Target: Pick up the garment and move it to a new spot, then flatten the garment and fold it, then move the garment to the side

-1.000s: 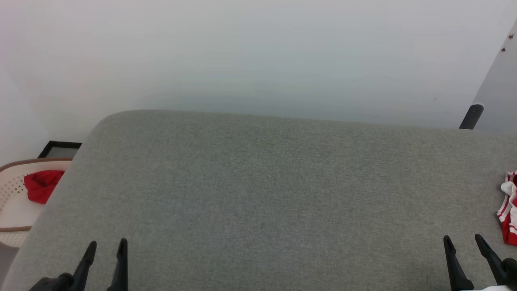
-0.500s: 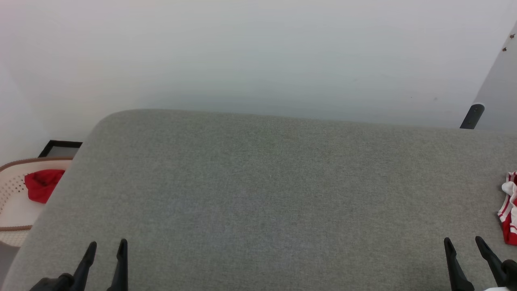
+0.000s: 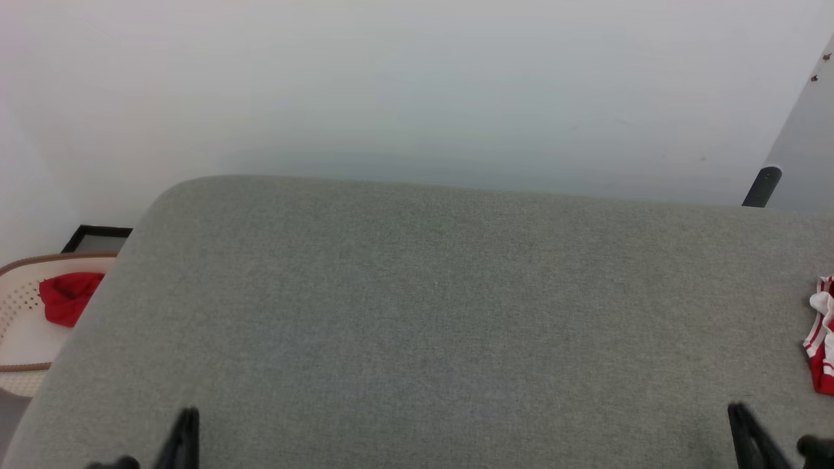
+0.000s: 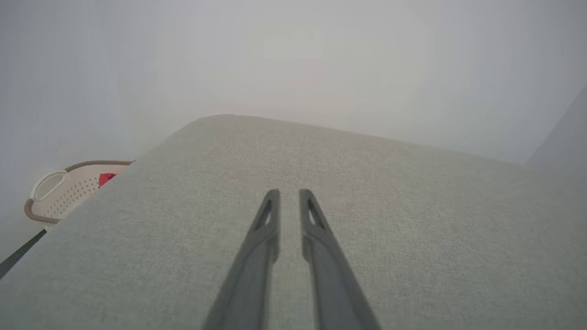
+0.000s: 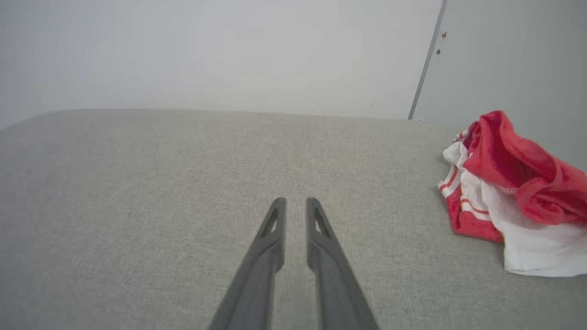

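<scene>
The garment (image 5: pixel 504 192) lies crumpled at the right end of the grey cushioned surface (image 3: pixel 417 312), red with white cloth and red-white striped trim; its print is hidden in the folds. In the head view just its edge (image 3: pixel 824 339) shows at the right border. My right gripper (image 5: pixel 296 200) hovers over bare cushion, well left of the garment, nearly closed with nothing between its fingers. My left gripper (image 4: pixel 285 192) is nearly closed and empty over the cushion's left part. In the head view, one dark finger (image 3: pixel 184 433) of the left gripper and one finger (image 3: pixel 744 433) of the right rise from the bottom edge.
A cream perforated basket (image 3: pixel 19 312) stands on the floor left of the cushion, with a small red cloth lump (image 3: pixel 65 296) in it. A black frame (image 3: pixel 98 240) leans behind it. A white wall runs along the back, and a dark post (image 3: pixel 761 187) stands at the far right.
Both grippers have drawn back toward the bottom edge of the head view, so less of their fingers shows. The garment and basket lie as before.
</scene>
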Robot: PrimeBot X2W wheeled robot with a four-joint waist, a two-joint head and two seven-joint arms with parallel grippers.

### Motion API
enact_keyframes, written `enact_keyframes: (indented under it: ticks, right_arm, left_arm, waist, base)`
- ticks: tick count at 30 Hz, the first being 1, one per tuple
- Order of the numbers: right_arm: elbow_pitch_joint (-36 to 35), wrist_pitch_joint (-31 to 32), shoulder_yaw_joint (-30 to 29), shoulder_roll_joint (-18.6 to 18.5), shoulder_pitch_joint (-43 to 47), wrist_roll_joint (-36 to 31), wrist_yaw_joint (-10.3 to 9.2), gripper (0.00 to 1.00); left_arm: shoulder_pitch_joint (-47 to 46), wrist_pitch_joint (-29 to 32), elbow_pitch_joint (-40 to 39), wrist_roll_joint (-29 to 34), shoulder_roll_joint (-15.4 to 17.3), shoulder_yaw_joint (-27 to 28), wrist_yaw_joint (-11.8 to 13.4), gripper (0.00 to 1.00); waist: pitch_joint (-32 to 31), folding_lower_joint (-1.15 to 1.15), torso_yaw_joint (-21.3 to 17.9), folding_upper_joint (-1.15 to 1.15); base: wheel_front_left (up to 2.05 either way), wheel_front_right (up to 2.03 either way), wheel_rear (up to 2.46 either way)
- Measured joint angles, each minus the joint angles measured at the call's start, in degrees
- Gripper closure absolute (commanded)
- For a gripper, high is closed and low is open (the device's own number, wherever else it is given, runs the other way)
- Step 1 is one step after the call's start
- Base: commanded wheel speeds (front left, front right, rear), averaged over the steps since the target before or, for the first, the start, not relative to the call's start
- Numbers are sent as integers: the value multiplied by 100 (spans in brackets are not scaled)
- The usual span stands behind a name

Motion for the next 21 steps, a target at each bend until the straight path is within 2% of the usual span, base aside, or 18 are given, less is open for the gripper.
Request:
enact_keyframes:
  ticks: [5,21]
  right_arm:
    - [198,77,8,136,97,132,0,100]
    - [152,397,-54,293,-71,1770,0,100]
  left_arm:
    - [98,78,198,-136,-177,-48,0,100]
    - [-121,505,198,-1585,-364,33,0,100]
  waist:
    - [8,0,-12,0]
    - [61,0,-99,0]
  base:
    - [0,0,0]
    - [0,0,0]
